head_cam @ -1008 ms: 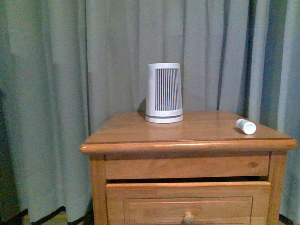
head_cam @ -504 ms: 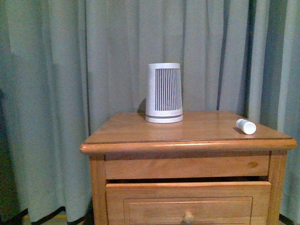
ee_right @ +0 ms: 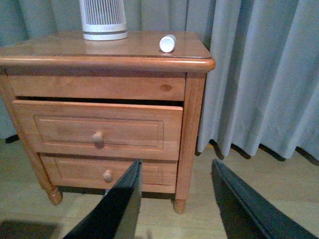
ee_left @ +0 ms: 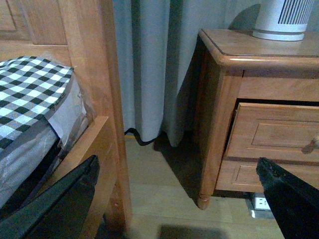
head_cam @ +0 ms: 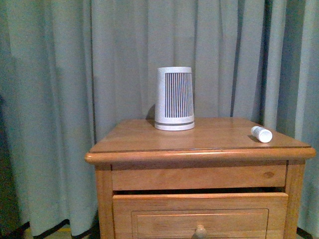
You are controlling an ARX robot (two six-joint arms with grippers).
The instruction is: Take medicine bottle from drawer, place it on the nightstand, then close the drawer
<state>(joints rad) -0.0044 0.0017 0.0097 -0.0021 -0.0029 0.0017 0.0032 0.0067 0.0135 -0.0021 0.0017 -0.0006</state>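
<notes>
The medicine bottle point(head_cam: 261, 134) lies near the nightstand's point(head_cam: 199, 142) right edge — only the drawer point(ee_right: 99, 130) remains ajar; push it shut with your right gripper point(ee_right: 174, 206), fingers apart.

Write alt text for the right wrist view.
A small white plastic medicine bottle lies on its side on the orange-brown wooden nightstand, whose upper drawer stands slightly open. A white ribbed appliance stands behind; the open right gripper hangs in front, grey curtains beyond.
</notes>
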